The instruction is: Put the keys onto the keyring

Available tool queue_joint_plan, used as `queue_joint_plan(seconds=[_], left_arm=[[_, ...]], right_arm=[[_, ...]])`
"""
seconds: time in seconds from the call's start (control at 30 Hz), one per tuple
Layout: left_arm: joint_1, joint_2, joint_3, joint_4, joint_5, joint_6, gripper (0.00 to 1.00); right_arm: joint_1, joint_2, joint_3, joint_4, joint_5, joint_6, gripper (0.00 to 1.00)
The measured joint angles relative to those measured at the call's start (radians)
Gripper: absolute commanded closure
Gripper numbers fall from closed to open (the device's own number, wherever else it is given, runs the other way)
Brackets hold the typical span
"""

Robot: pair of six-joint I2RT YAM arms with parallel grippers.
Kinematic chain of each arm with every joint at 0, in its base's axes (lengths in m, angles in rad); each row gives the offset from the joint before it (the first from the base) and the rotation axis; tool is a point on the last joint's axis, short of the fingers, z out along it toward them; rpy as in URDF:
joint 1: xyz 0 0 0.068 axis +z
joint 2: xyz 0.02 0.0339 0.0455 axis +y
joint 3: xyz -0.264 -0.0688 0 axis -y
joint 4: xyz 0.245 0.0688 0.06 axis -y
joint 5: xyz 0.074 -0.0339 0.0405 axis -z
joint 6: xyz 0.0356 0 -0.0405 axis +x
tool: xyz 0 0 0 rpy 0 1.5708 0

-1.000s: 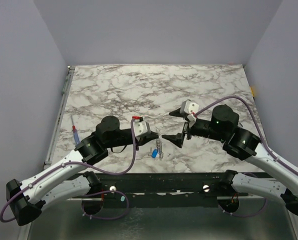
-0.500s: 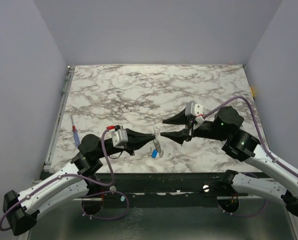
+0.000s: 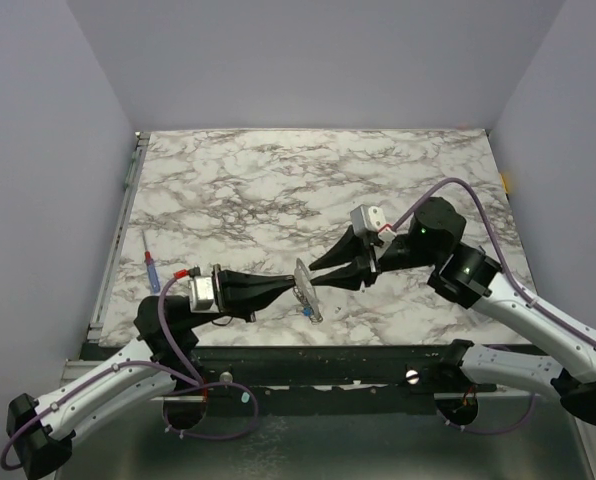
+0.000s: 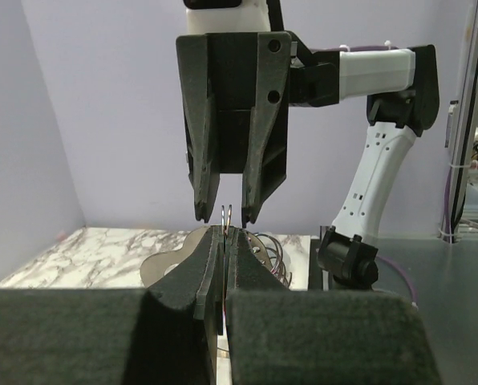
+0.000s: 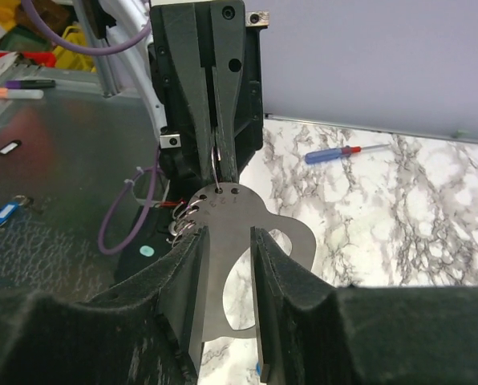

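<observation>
Where the left gripper (image 3: 294,284) reaches in from the left, its two black fingers are pressed together on the thin wire of the keyring (image 4: 227,215), with only the wire between them. The left wrist view shows the loop standing up out of the clamped fingertips. A flat silvery metal plate (image 5: 231,233) with two small holes near its top and a large cut-out lower down hangs from the keyring. A row of thin wire rings hangs along the plate's edge.

Facing it from the right, the right gripper (image 3: 316,275) is spread to a moderate gap and grips nothing. In the right wrist view its padded fingers (image 5: 187,277) sit on either side of the plate's lower part, and I cannot tell whether they touch it. From the left wrist view the same fingers straddle the top of the wire loop, one on each side.

Both grippers meet tip to tip near the front edge of the marble table (image 3: 278,180), with the keyring held above the surface. Just below them on the marble lies a small key with a blue head (image 3: 306,311), beside something pale and silvery that is too small to make out. A blue-and-red screwdriver (image 3: 150,268) lies well apart, near the table's left edge.
</observation>
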Motion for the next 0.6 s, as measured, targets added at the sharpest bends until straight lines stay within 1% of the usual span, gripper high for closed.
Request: queue_joint_plan(seconds=[0.2, 0.3, 0.6], left_arm=[[0.0, 0.019, -0.008, 0.05, 0.0, -0.018, 1.0], [0.0, 0.035, -0.008, 0.066, 0.0, -0.021, 1.0], [0.0, 0.077, -0.008, 0.088, 0.001, -0.021, 1.0]], right_arm=[[0.0, 0.053, 0.021, 0.031, -0.064, 0.029, 0.69], [0.0, 0.064, 0.024, 0.051, -0.084, 0.038, 0.72], [0.0, 0.088, 0.041, 0.072, -0.12, 0.056, 0.72]])
